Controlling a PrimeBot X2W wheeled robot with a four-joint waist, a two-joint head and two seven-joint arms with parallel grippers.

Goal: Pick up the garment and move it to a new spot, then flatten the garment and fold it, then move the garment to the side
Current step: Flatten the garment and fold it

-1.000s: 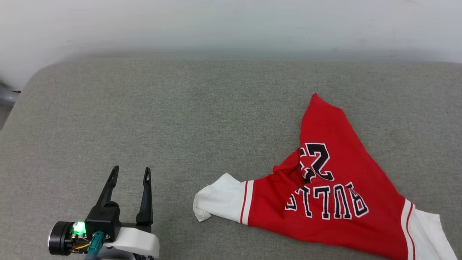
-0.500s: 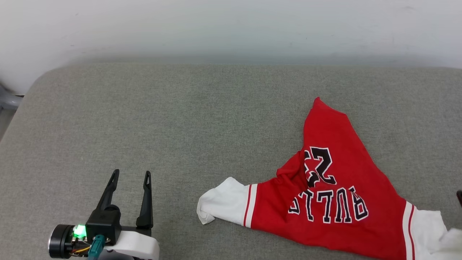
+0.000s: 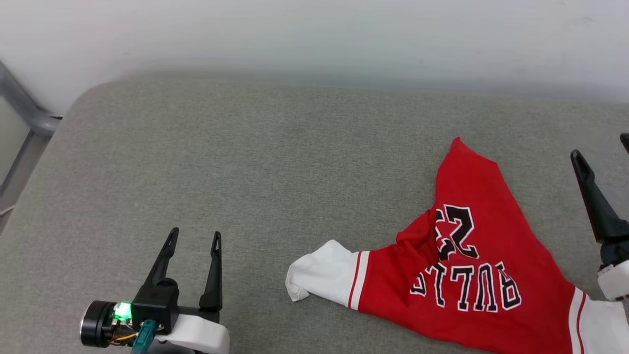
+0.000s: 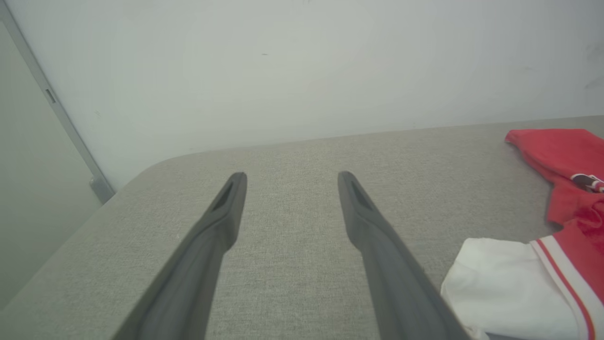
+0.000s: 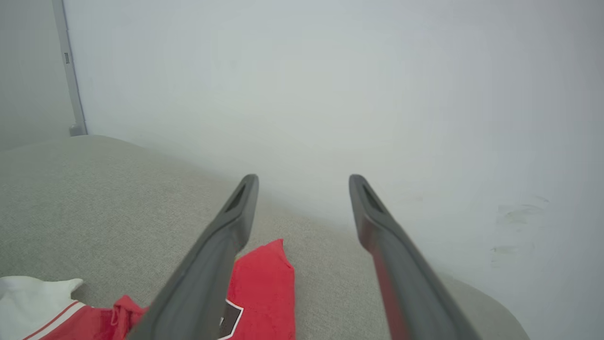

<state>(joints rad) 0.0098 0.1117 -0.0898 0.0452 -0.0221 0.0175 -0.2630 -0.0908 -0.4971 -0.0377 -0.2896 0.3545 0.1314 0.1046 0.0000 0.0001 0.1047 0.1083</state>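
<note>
On right near part of grey worktop (image 3: 245,162): red jersey (image 3: 471,275), rumpled, lettering up, white sleeve pointing left. At lower left, well apart from jersey: left end effector (image 3: 194,232), fingers spread wide, empty. Just beside jersey's right edge: right end effector (image 5: 303,179), fingers wide apart, holding nothing.

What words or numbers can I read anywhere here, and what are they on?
"BULLS": black, white-edged block letters on the red jersey, upside down in the head view.
"2": same style, same jersey; the digit beside it is tucked into a fold and cannot be read.
No other writing can be read.
</note>
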